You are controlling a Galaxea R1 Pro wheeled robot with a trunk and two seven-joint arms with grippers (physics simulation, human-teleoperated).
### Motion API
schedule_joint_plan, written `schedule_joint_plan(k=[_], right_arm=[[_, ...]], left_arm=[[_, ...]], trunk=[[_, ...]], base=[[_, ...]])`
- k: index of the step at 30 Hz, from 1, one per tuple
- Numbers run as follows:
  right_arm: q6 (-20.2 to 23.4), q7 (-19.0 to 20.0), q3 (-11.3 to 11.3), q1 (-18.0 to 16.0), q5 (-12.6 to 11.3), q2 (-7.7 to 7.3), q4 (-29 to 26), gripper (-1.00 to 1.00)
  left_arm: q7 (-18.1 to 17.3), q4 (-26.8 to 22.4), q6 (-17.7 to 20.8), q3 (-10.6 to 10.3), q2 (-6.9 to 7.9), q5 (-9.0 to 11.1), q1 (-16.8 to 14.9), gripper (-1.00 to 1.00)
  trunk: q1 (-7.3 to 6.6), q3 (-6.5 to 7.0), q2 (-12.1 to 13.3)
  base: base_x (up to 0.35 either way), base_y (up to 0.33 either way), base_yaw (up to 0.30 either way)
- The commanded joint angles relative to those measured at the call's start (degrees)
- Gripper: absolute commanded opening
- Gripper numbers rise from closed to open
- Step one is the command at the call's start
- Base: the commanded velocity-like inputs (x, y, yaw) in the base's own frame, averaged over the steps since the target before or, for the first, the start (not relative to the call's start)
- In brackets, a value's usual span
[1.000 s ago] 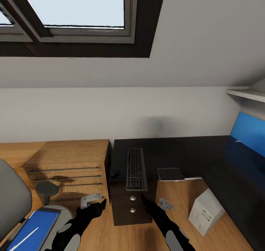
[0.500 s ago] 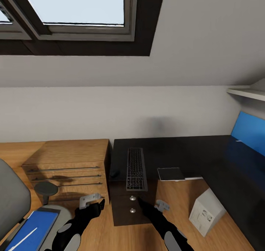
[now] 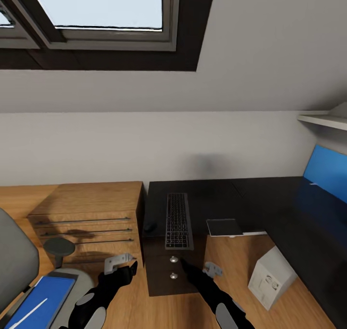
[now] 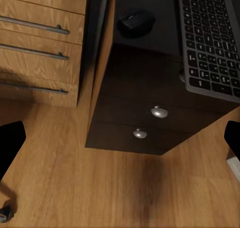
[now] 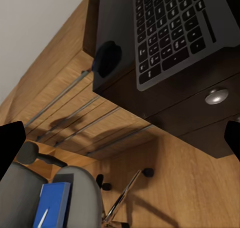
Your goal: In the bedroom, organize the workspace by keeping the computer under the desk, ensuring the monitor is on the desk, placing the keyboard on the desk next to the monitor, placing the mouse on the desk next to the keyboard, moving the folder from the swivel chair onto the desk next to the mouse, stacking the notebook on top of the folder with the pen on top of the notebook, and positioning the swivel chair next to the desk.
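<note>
On the black desk (image 3: 250, 198) the keyboard (image 3: 179, 220) lies lengthwise, with the mouse (image 3: 150, 226) at its left and the grey notebook (image 3: 224, 227) at its right by the desk edge. The computer (image 3: 270, 278) stands on the floor under the desk. At the lower left is the swivel chair (image 3: 19, 261); the blue folder (image 3: 38, 302) lies on its seat with a thin white stick on it. Both grippers hover open before the desk drawers: the left gripper (image 3: 123, 265) (image 4: 120, 143) and the right gripper (image 3: 198, 267) (image 5: 120, 140). The monitor is partly in view.
A wooden dresser (image 3: 86, 208) stands against the desk's left side. Two black drawers with silver knobs (image 4: 159, 111) sit below the keyboard. The monitor's blue screen and a shelf (image 3: 323, 122) are at the right, with a skylight above. Wooden floor lies between chair and desk.
My right gripper has edged a little left toward the drawers. The picture has shifted slightly. The things on the desk and chair lie as before.
</note>
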Motion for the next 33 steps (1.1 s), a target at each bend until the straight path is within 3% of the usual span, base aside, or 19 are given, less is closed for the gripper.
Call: schedule_joint_plan(k=[1,10,18,33], right_arm=[[0.24,0.14,0.0,-0.03,-0.6,0.0,-0.02,1.0],[0.22,0.15,-0.09,-0.03,-0.6,-0.05,0.07,1.0],[0.24,0.1,0.0,-0.03,-0.6,0.0,0.1,1.0],[0.19,0.08,-0.08,-0.03,-0.63,-0.07,0.04,1.0]], left_arm=[[0.53,-0.09,0.08,-0.18,0.06,0.48,-0.06,1.0],[0.52,-0.09,0.05,-0.2,-0.01,0.57,-0.06,1.0],[0.57,-0.09,0.06,-0.16,-0.31,3.32,-0.06,1.0],[0.6,-0.09,-0.08,-0.17,-0.33,3.31,-0.06,1.0]], trunk=[[0.24,-0.29,-0.51],[2.22,-1.9,-4.12],[3.97,-3.34,-7.33],[7.27,-6.03,-13.34]], base=[[-0.047,0.0,0.0],[-0.016,0.0,0.0],[0.0,0.125,0.0],[0.0,0.026,0.0]])
